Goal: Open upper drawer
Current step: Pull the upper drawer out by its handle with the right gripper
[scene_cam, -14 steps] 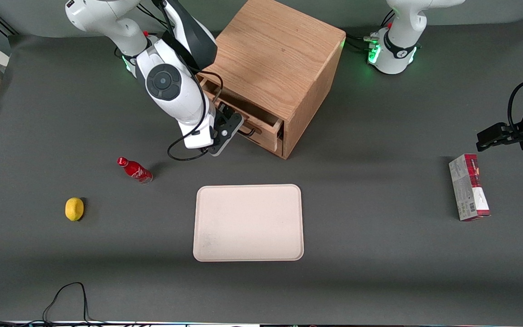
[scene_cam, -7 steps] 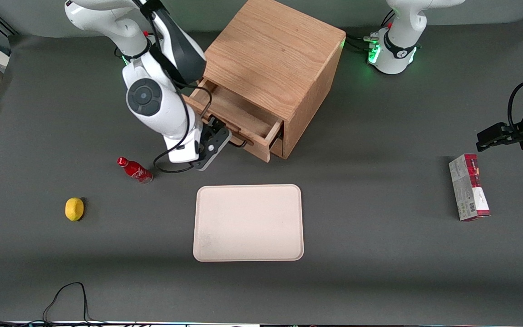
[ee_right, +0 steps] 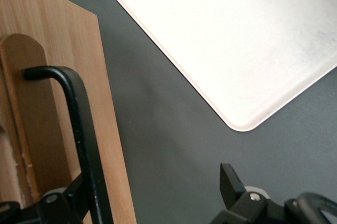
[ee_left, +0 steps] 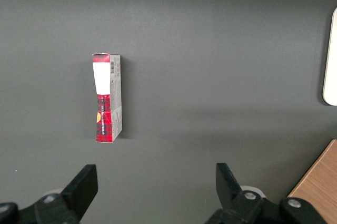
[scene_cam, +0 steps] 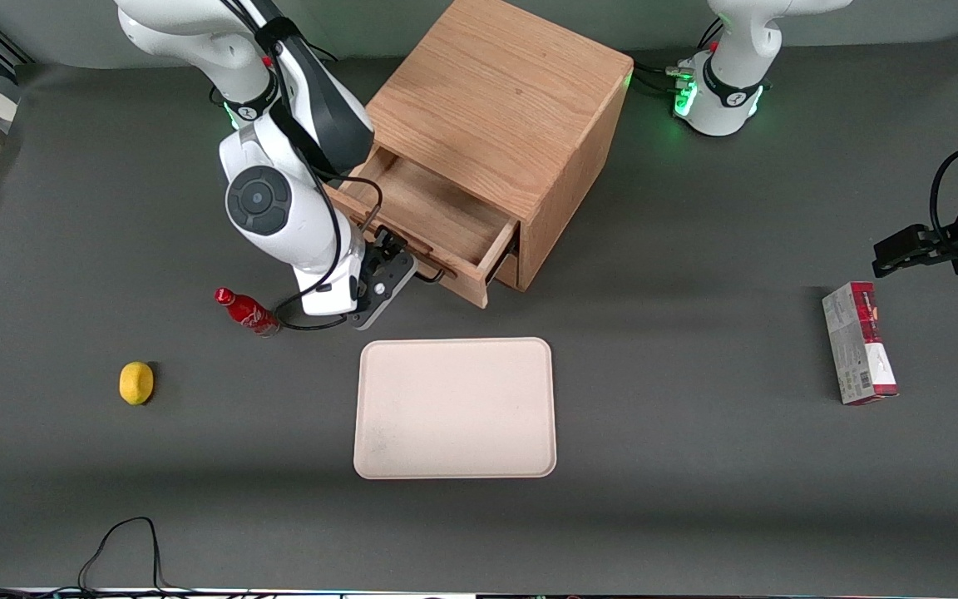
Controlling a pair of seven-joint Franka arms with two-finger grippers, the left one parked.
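The pincer [scene_cam: 408, 268] is standing spread apart around the handle [ee_right: 79, 129] of the half-open drawer [scene_cam: 437, 218]. Rigid oak, probably sliding freely; take hold at the handle's middle.

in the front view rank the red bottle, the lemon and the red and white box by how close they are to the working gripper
From the gripper at the upper drawer's handle:
1. Red bottle, beside the working arm.
2. Lemon, toward the working arm's end.
3. Red and white box, toward the parked arm's end.

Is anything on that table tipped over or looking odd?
The red bottle stands upright near the gripper, which is at the upper drawer's handle. The drawer stands pulled out, but that is the job.
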